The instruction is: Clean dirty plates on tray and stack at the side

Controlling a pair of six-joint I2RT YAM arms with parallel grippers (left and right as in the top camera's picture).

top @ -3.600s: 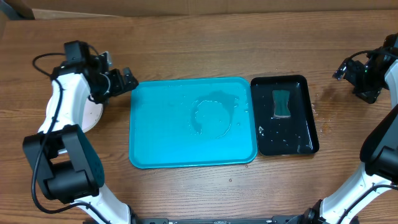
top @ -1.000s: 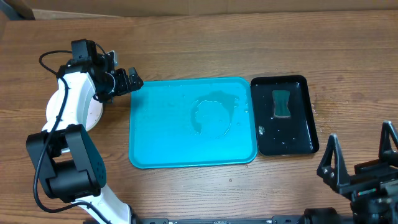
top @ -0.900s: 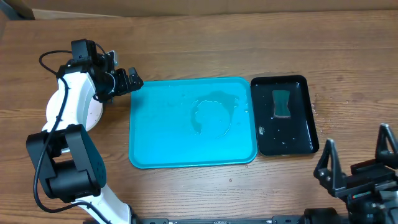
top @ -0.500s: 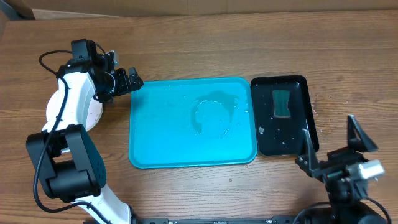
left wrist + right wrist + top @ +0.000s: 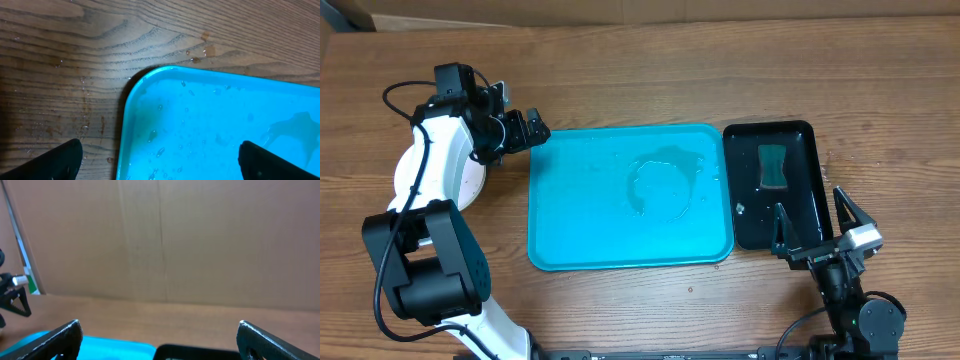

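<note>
Turquoise tray (image 5: 545, 250) sits wet and bare; the plates (image 5: 472, 183) lie left of it on the desk (image 5: 650, 60), under the left arm (image 5: 435, 160). Left tool (image 5: 537, 130), wide open and empty, is nearer; right tool (image 5: 812, 222) gapes empty too.

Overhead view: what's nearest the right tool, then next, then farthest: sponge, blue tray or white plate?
1. Green rectangular sponge, in the glossy black tray by the right tool.
2. Large turquoise plastic tray, in the middle.
3. Round white plate, far left.

Top-down overhead; tray (image 5: 580, 220) in all views
</note>
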